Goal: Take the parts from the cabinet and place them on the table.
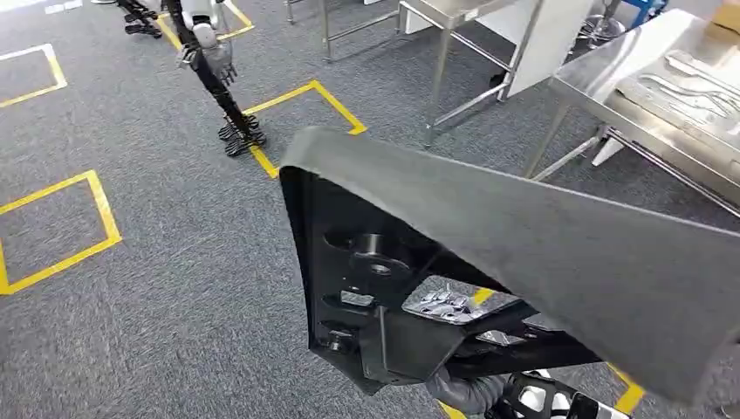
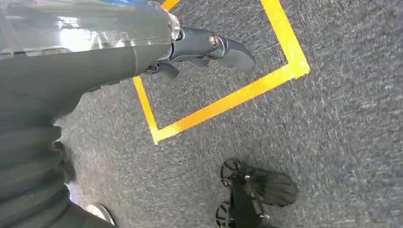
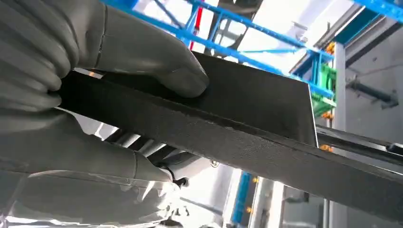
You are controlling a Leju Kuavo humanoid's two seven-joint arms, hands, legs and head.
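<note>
A black flat part was held in the right hand, above the grey carpet. The left hand hung empty over the carpet, fingers loosely apart.

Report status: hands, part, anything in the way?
Right hand gripping black panel. Left hand hanging, holding nothing. Steel table ahead right, not reached.

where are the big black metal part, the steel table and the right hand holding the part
large black flat metal part [image 1: 524, 236], head view, on its broad top face
shiny steel table [image 1: 602, 74], head view, on a bare stretch of its near edge
right hand [image 3: 142, 52], right wrist view, on the grey thumb pressing the part's face
</note>
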